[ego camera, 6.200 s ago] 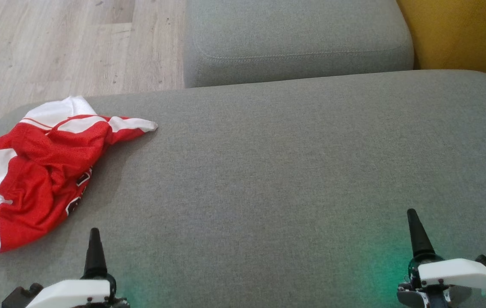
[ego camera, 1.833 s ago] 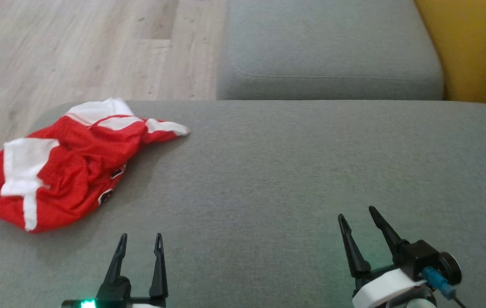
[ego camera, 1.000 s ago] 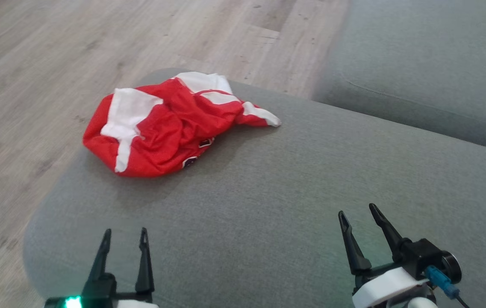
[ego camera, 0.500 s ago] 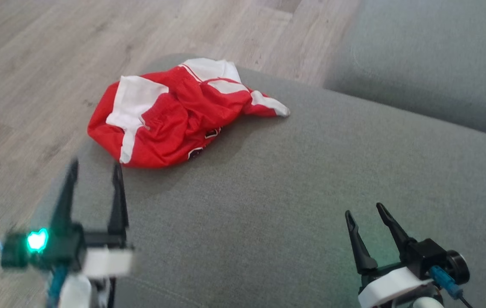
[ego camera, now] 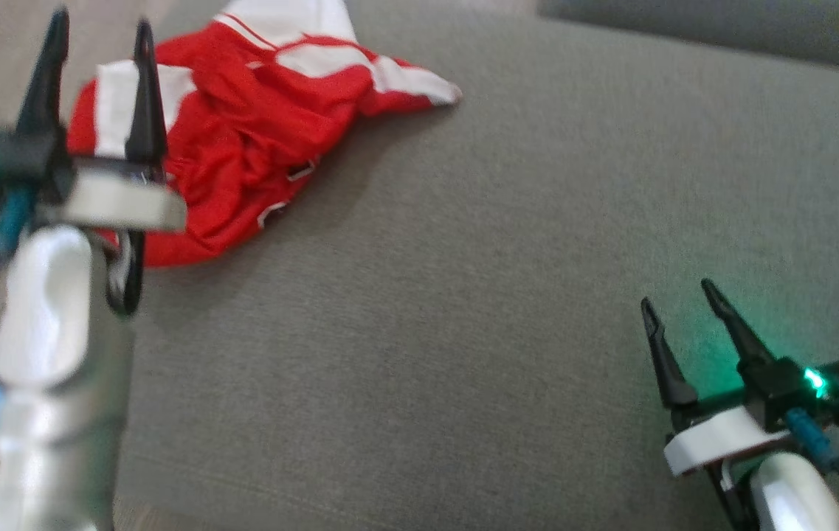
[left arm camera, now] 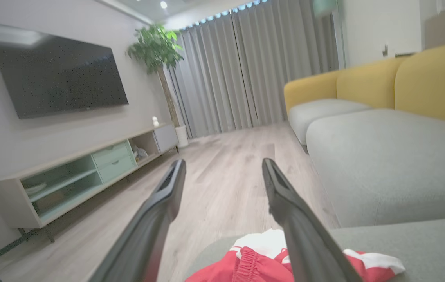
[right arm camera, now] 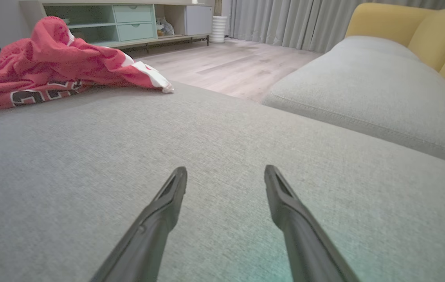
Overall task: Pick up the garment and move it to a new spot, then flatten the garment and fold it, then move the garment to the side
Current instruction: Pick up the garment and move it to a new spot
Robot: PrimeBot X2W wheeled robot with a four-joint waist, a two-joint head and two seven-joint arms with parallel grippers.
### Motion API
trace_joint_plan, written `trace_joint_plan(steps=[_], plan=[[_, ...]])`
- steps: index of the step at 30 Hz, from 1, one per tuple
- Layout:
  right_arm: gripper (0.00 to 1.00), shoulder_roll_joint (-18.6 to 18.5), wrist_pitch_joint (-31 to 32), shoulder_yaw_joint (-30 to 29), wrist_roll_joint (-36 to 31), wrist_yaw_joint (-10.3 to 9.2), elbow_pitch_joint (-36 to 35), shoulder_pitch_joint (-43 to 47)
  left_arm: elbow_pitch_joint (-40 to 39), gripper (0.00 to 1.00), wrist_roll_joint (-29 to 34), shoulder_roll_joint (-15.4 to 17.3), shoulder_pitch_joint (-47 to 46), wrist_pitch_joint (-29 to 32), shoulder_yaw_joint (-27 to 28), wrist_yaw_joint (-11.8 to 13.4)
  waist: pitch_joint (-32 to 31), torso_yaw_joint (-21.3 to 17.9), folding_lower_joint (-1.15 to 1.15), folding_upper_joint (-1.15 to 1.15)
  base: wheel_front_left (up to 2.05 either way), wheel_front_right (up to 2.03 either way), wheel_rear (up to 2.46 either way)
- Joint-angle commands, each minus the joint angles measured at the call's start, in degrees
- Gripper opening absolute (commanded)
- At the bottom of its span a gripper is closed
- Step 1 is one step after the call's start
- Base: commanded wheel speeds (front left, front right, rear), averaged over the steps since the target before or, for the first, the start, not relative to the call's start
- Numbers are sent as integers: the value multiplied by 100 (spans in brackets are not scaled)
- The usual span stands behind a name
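1. Looking into a home living room.
2. Seeing a wide dark television [left arm camera: 56, 70] hanging on the left wall, above a long low cabinet [left arm camera: 85, 176] with pale green drawers and open shelves.
3. Noting a tall potted plant [left arm camera: 155, 47] standing at the far left, beside grey floor-length curtains [left arm camera: 245, 66] covering the far wall.
4. Finding pale wood-plank floor [left arm camera: 222, 168] running between the cabinet and the seating.
5. Facing upholstered seating on the right: grey sofa cushions [left arm camera: 382, 164] spreading near and far, yellow backrests [left arm camera: 433, 78] rising behind.

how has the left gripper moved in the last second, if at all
Yes: left gripper advanced from short of the red jersey to its left edge.
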Motion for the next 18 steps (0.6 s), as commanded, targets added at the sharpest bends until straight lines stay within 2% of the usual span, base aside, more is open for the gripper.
trace_joint_plan(steps=[1, 10, 14, 18], plan=[[100, -83, -62, 106, -59, -4, -215, -197, 45, 100, -78, 255, -454, 159, 150, -42, 463, -317, -2, 0, 0, 0, 0], [100, -242, -62, 134, -69, -4, -435, -329, 2464, 100, -714, 457, -2033, 1853, 318, -246, 1014, -591, -2, 0, 0, 0, 0], [100, -273, -62, 164, -78, -4, -485, -397, 3230, 100, -670, 623, -2254, 2238, 248, -237, 1171, -625, -2, 0, 0, 0, 0], [100, -286, -62, 133, -65, -4, -489, -408, 3631, 100, -673, 622, -2289, 2326, 171, -257, 1243, -582, -2, 0, 0, 0, 0]])
